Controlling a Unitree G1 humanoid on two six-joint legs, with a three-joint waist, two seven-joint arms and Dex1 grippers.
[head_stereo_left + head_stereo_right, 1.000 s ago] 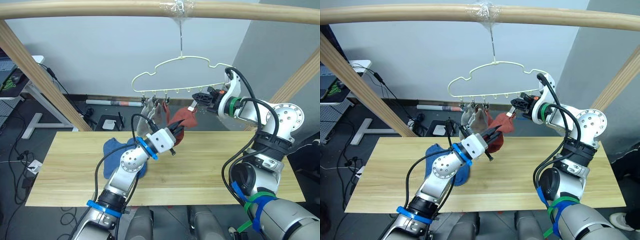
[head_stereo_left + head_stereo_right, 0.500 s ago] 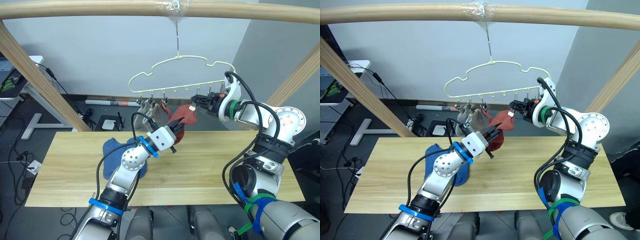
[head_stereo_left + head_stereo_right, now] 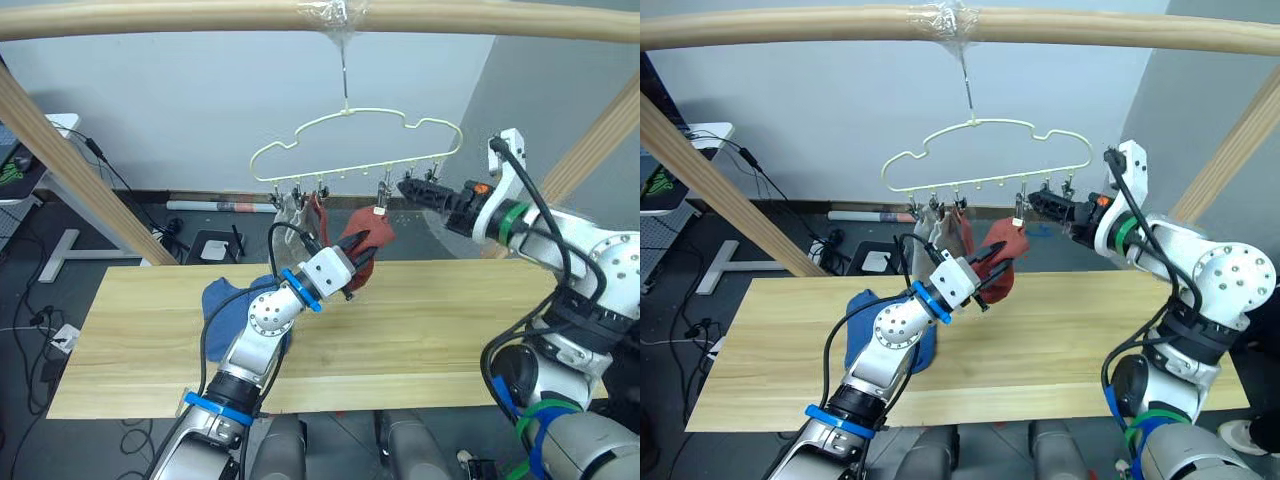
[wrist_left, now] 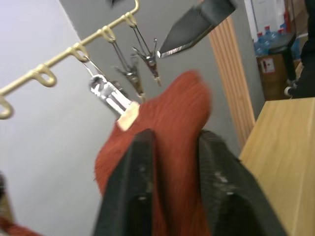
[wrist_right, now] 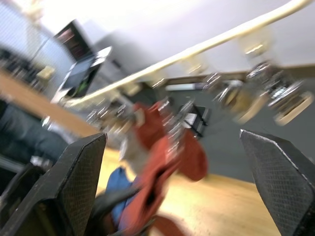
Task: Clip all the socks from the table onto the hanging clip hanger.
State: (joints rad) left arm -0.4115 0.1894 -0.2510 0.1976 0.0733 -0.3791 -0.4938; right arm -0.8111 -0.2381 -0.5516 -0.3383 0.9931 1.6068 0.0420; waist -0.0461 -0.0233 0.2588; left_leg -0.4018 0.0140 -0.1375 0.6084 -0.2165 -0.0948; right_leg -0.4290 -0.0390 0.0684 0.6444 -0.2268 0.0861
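Observation:
The pale yellow clip hanger [image 3: 973, 122] hangs from the top pole over the table [image 3: 450, 320]. A rust-red sock [image 3: 368, 228] dangles from one of its middle clips, which bites the sock's edge [image 4: 129, 110]. My left gripper [image 3: 355, 248] reaches up at this sock, its fingers [image 4: 135, 182] open on either side of the fabric. My right gripper [image 3: 408, 186] is open wide, just right of that clip and off it. Grey socks [image 3: 292, 215] and another rust-red sock [image 3: 318, 212] hang from the left clips. Blue socks [image 3: 225, 298] lie in a heap on the table's left part.
A round wooden top pole [image 3: 200, 15] carries the hanger's hook. Slanted poles stand at the left [image 3: 60, 140] and right [image 3: 590, 140]. Behind the table are cables, a desk leg and small boxes on the floor.
My right gripper has opened and pulled back to the right, leaving the rust-red sock in the clip. My left gripper's fingers have spread. The hanger hangs in much the same place.

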